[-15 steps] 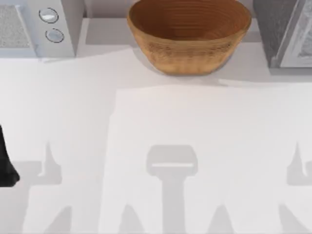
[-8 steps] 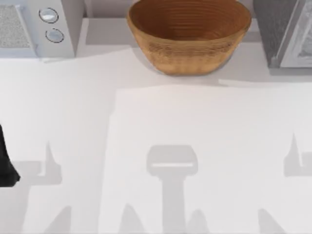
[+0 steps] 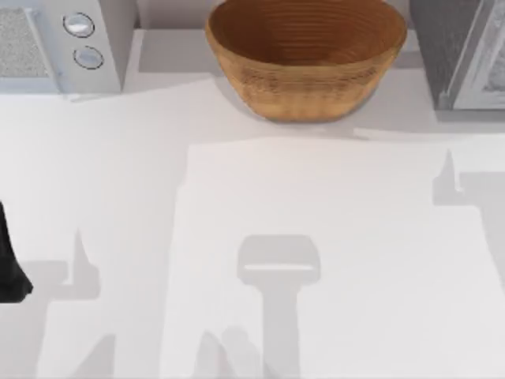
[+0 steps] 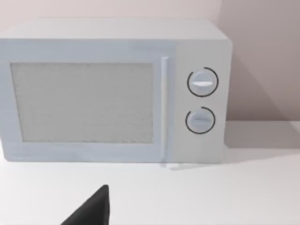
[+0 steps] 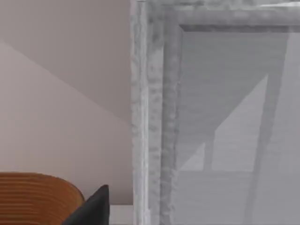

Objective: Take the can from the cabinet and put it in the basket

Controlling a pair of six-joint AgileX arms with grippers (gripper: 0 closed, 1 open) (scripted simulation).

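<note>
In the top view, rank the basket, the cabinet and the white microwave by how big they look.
1. basket, back rim cut off by the top edge, clearly largest.
2. and 3. microwave and cabinet: both cut by the picture's edges, similar visible areas, so I won't rank them.

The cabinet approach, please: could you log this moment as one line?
phase: approach | right gripper: facing cabinet door | can: unseen | basket: no can inside | left gripper: parked facing microwave

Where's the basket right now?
The basket sits at the back centre of the table in the top view, between the microwave at left and the cabinet at right.
</note>
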